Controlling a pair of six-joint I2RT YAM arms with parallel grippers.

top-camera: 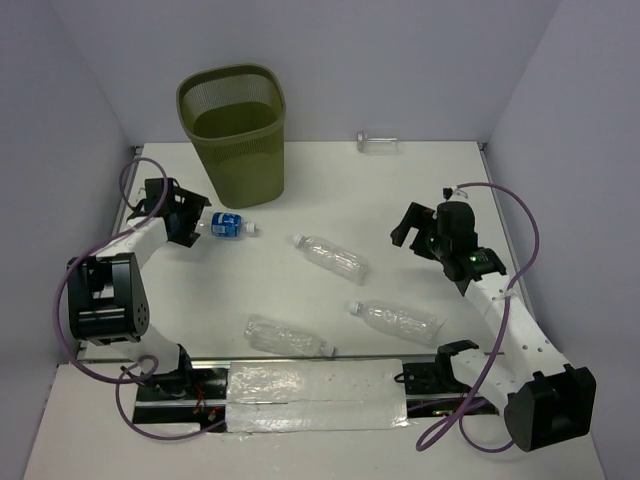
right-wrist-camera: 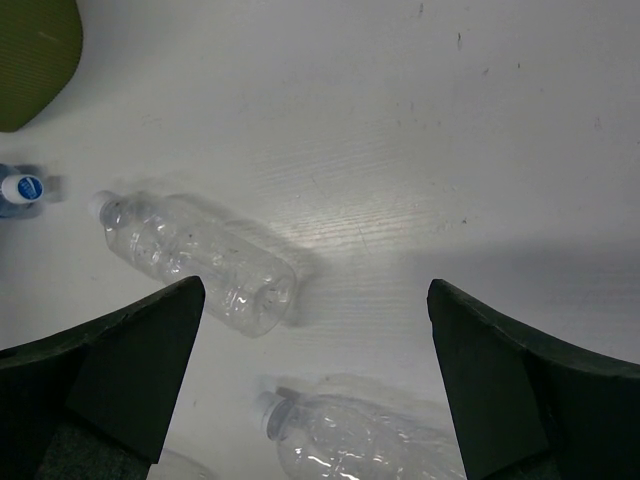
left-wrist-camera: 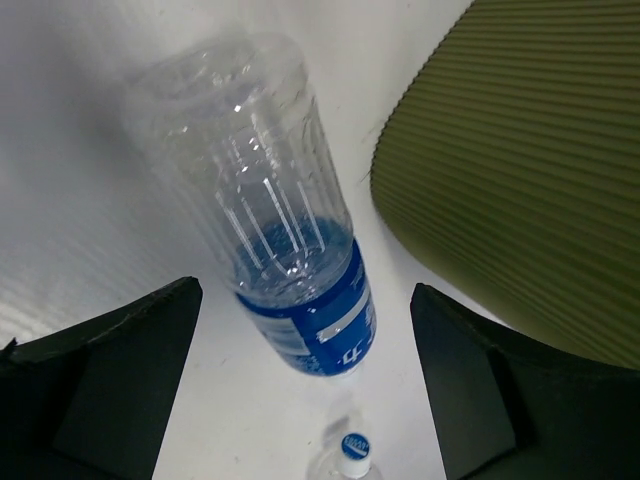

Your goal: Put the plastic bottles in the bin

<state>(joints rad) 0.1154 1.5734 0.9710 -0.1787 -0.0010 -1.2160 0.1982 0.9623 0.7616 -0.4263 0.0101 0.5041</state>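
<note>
Plastic bottle with a blue label (left-wrist-camera: 300, 300) lies at the left gripper's (top-camera: 193, 226) wide-spread jaws, ungripped, just beside the olive-green mesh plastic bin (top-camera: 232, 135). The right gripper (top-camera: 412, 233), equally wide, hangs near three clear ribbed bottles (top-camera: 330, 257) (top-camera: 397, 320) (top-camera: 288, 338) on the white table (top-camera: 500, 200). A fifth bottle (top-camera: 378, 144) lies far back. Seemingly none is binned yet.

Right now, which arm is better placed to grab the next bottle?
Left. The left gripper, open, sits at the blue-labelled bottle beside the bin; the right gripper hovers apart from the clear bottles.
</note>
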